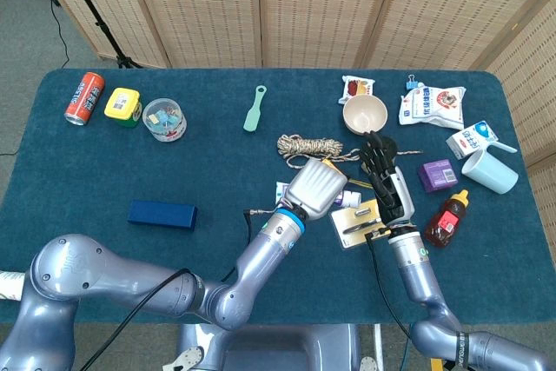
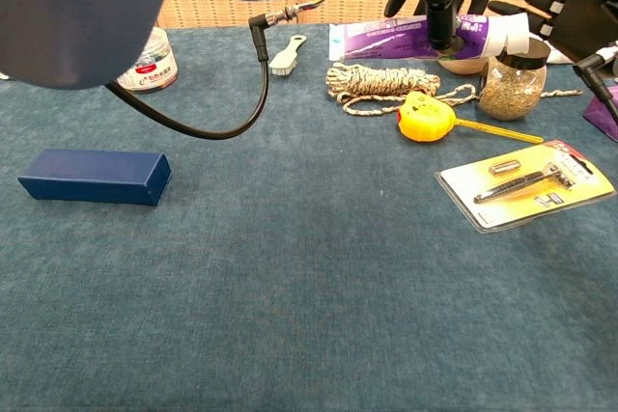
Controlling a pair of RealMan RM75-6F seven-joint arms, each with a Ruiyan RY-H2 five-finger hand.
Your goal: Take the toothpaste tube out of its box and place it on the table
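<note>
Toothpaste: the purple-and-white toothpaste tube (image 2: 415,38), at upper right of the chest view, is gripped in the left hand (image 1: 318,190) above the teal worktop (image 2: 290,267). The right hand (image 1: 386,182) holds nothing, fingers spread. The dark blue rectangular box (image 2: 95,177) lies at left centre.

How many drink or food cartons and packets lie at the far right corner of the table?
3: a small red-and-white packet behind the bowl, a larger white snack bag to its right, and a small milk carton beside the blue cup. Others may be hidden.
</note>
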